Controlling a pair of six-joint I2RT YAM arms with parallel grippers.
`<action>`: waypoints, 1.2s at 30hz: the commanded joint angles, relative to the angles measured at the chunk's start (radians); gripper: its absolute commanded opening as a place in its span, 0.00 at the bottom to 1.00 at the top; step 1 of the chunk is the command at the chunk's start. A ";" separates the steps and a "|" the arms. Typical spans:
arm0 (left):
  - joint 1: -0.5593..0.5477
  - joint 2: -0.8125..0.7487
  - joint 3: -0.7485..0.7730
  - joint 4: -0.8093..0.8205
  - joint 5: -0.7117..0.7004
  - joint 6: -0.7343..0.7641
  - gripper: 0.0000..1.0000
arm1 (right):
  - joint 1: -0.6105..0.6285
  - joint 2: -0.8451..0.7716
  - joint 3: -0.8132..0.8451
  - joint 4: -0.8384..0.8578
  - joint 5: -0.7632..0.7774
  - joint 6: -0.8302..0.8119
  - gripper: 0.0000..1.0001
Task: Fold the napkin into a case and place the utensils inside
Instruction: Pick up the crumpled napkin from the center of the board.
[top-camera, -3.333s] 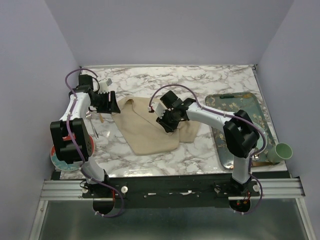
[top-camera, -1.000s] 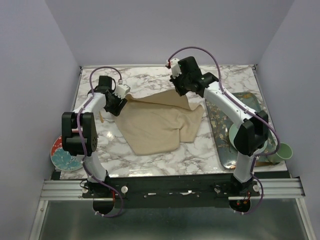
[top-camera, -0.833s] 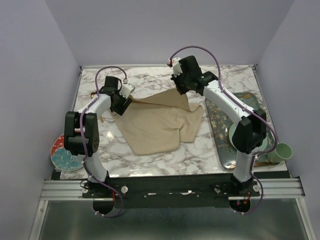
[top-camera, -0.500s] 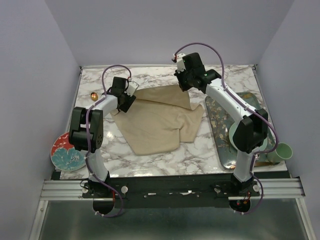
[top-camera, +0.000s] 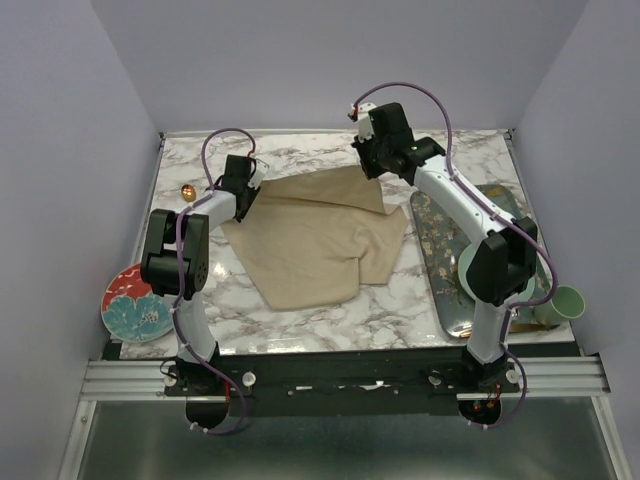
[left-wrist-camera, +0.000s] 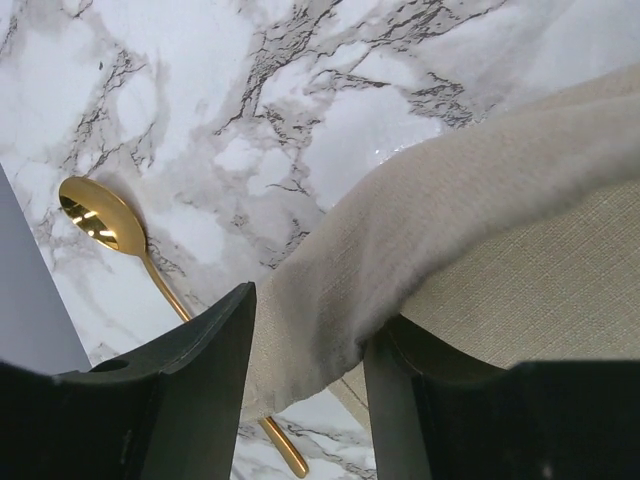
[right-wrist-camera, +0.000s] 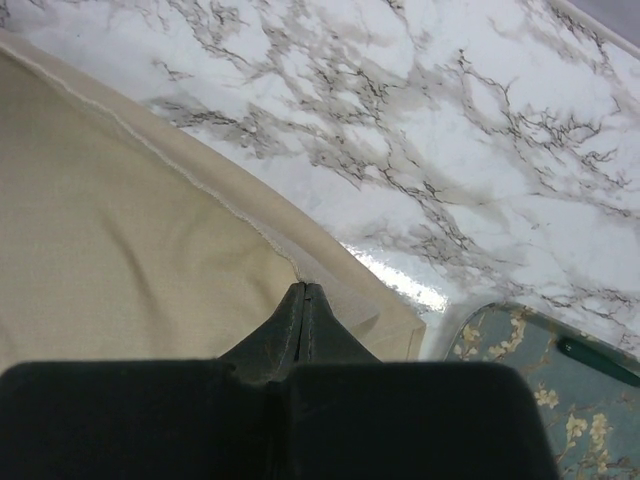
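Top external: the napkin (top-camera: 310, 240) is spread on the table (top-camera: 300, 150). Left wrist: a napkin fold is seen between the parted fingers of the left end effector (left-wrist-camera: 310, 320); whether it is clamped cannot be told. A gold spoon (left-wrist-camera: 100, 220) lies near. Right wrist: the napkin's hem is pinched by the fully closed right end effector (right-wrist-camera: 304, 292).

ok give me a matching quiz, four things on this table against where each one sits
Things:
1 spoon
2 napkin
3 green cup
4 red plate

Places:
A near right, beside the tray
B middle of the table
C near left corner
D far left, on bare marble

Pairs: 1-D, 2-B, 3-A, 4-C
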 joint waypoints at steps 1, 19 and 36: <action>0.016 -0.038 -0.021 0.050 -0.037 -0.006 0.50 | -0.014 -0.021 0.025 0.027 0.033 -0.001 0.01; 0.096 -0.306 0.098 -0.125 0.182 -0.028 0.00 | -0.026 -0.170 0.028 0.089 -0.007 -0.117 0.01; 0.044 -0.890 0.252 -0.571 0.346 -0.091 0.00 | 0.006 -0.712 -0.068 0.038 -0.262 -0.338 0.01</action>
